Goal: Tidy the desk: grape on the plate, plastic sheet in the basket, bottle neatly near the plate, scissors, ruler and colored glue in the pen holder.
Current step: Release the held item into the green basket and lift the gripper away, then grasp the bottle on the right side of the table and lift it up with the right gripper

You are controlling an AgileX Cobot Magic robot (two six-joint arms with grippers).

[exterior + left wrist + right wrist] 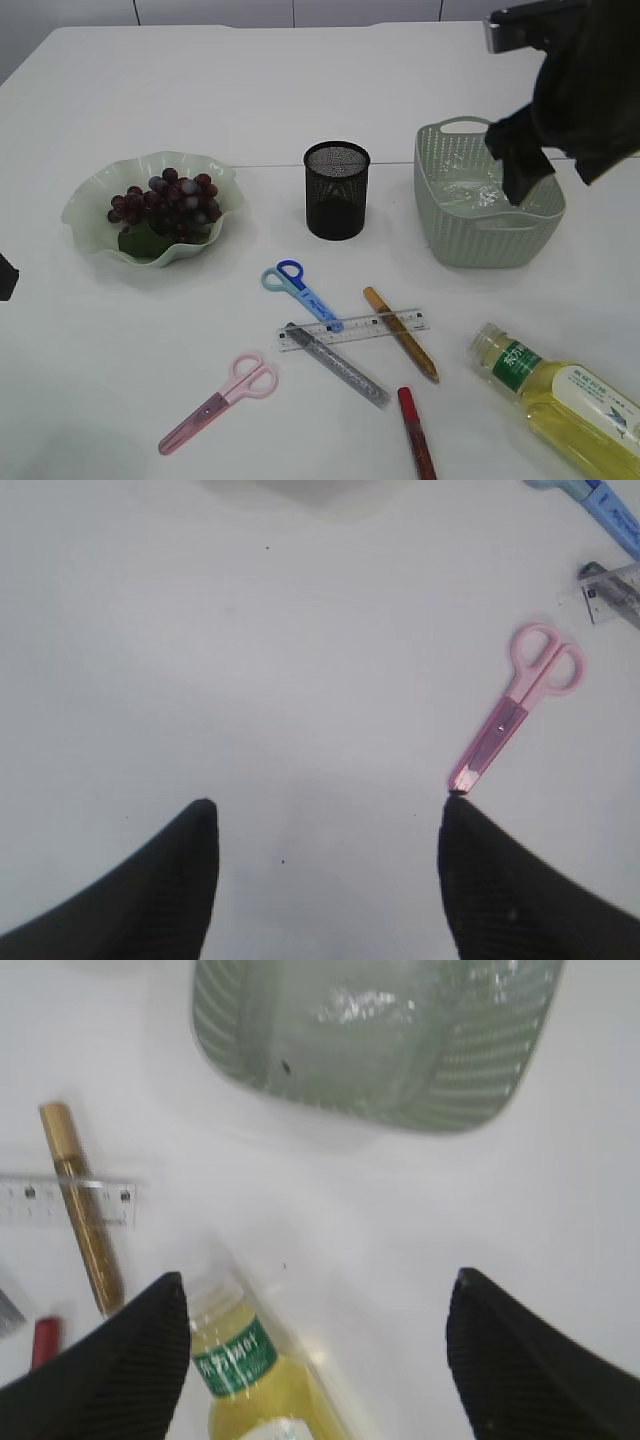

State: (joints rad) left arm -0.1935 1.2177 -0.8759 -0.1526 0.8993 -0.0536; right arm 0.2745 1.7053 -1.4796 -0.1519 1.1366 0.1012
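**Mia:** Where are the grapes?

**Ben:** The dark red grapes (165, 202) sit on the wavy green plate (92, 200), at the left of the table (80, 380). The black mesh pen holder (337, 189) stands in the middle with bare table all around it. The green basket (488, 240) is on the right, and the clear plastic sheet (365, 1005) lies inside it.

**Mia:** And the small things?

**Ben:** They lie in front of the pen holder. The blue scissors (300, 291) touch the clear ruler (353, 329). A gold glue pen (400, 333) and a silver glue pen (337, 363) both cross the ruler. A red glue pen (416, 433) runs off the front edge of the picture. The pink scissors (220, 401) lie apart, with open room on their left. The bottle (555, 395) of yellow drink lies on its side at the front right corner.

**Mia:** What about the claws?

**Ben:** The right claw (518, 165) hangs over the basket. Its wrist camera looks down past the basket, and the two fingers (110, 1370) stand wide apart with nothing between them. The left claw (325, 880) shows best in its own camera. It is spread open and empty too, and the tip of the pink scissors sits right by one finger.
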